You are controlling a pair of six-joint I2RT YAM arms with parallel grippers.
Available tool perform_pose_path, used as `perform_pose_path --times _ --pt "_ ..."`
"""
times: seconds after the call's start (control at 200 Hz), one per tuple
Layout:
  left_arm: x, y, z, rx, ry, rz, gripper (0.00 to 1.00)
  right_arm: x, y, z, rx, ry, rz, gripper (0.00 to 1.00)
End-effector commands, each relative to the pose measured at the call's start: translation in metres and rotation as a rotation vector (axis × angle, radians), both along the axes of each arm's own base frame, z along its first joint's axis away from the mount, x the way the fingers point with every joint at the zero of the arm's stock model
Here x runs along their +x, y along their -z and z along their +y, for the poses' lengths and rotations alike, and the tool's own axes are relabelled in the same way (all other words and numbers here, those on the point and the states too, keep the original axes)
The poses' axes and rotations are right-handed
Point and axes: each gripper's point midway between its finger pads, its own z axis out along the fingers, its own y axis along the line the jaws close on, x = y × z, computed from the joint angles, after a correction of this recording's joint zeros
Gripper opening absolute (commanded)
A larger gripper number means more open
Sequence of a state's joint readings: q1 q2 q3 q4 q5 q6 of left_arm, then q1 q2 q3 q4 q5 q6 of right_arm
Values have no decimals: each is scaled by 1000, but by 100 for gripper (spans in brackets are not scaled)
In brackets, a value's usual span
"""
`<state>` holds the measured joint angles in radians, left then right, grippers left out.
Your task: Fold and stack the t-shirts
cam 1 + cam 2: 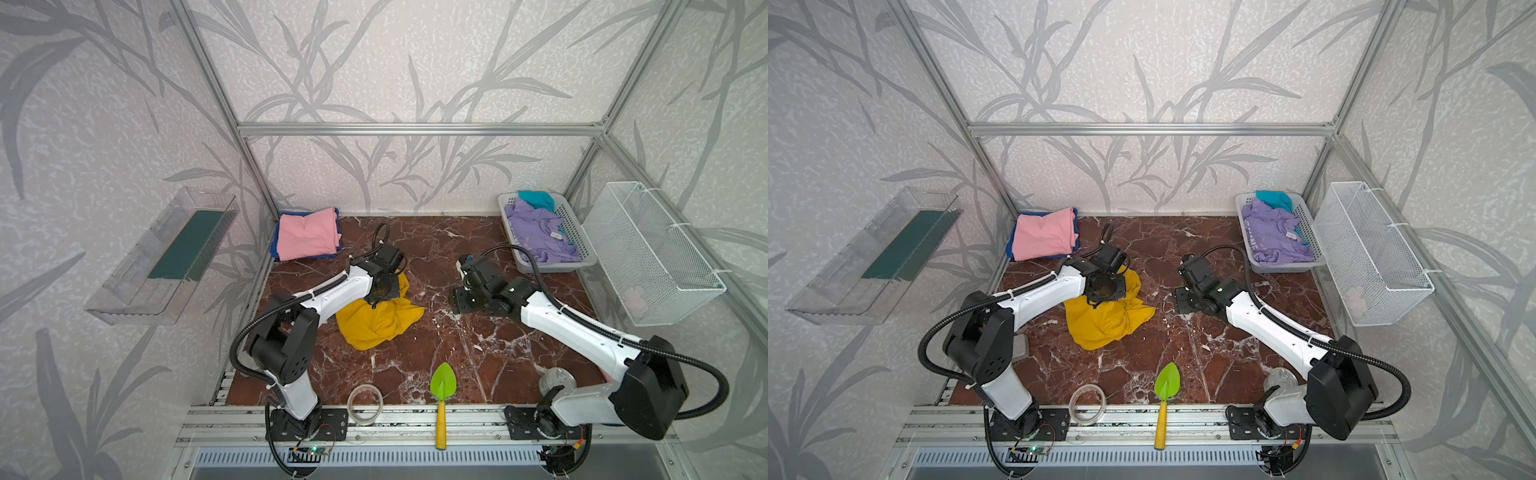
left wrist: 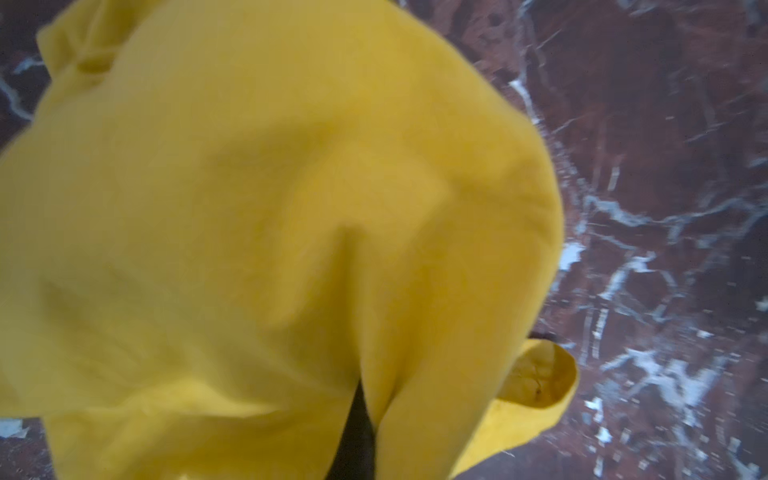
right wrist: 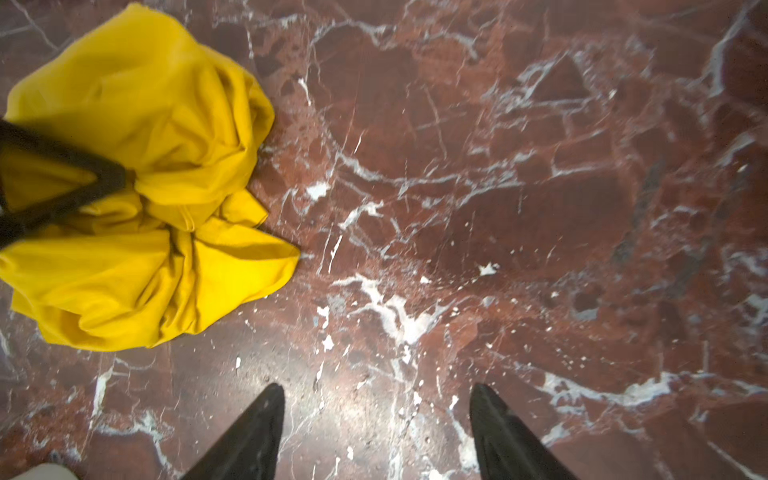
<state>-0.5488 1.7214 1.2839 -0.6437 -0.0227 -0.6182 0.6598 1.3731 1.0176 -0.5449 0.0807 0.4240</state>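
Red-brown marble tabletop [image 1: 436, 353], leaf-patterned walls [image 1: 374, 62], left fingers [image 3: 58, 149] pinching yellow t-shirt [image 1: 374, 324], right fingers [image 3: 249, 436] apart

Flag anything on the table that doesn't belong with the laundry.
Three strays lie along the front edge: a green trowel, a clear tape roll and a clear container by the right arm. None is laundry. The yellow t-shirt is crumpled, pinched by the left hand.
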Motion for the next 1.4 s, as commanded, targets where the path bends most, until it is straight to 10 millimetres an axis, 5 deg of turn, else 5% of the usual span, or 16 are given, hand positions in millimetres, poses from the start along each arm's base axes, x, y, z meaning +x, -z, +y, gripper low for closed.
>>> perform_pose_path --times 0.0,0.135,0.26,0.34,0.38,0.42,0.48,0.515,0.61,0.695,0.885,1.065,1.24,1.395 --pt "19 -110 -34 -206 81 -182 0 3 -30 11 113 12 -53 73" --pt "24 -217 -47 -366 124 -395 0 15 -65 11 121 24 -140 73" --pt "10 -253 -23 -404 73 -568 0 26 -99 3 139 63 -267 74" --pt "-7 -238 10 -352 -9 -624 0 30 -109 -4 144 88 -328 75" --pt "-16 -220 31 -295 -64 -630 8 31 -109 -5 138 94 -338 75" --pt "-26 -205 52 -239 -125 -627 26 32 -106 -6 129 98 -337 75" --pt "-44 -163 80 -154 -193 -568 66 35 -98 -2 122 92 -322 76" --pt "-55 -139 93 -120 -226 -523 77 36 -91 1 113 84 -304 76" --pt "-80 -90 115 -77 -279 -410 82 40 -71 14 95 43 -240 76" --pt "-87 -73 119 -69 -279 -377 81 41 -49 24 60 4 -184 75" --pt "-62 -85 83 -122 -149 -366 77 35 -7 33 -25 -37 -101 71" --pt "-32 -68 25 -148 -19 -276 76 32 31 22 -121 -7 -24 68" --pt "-21 -37 -44 -152 117 -174 75 27 61 -7 -213 87 85 64" --pt "-20 -9 -96 -128 226 -80 75 23 62 -55 -178 230 101 63"
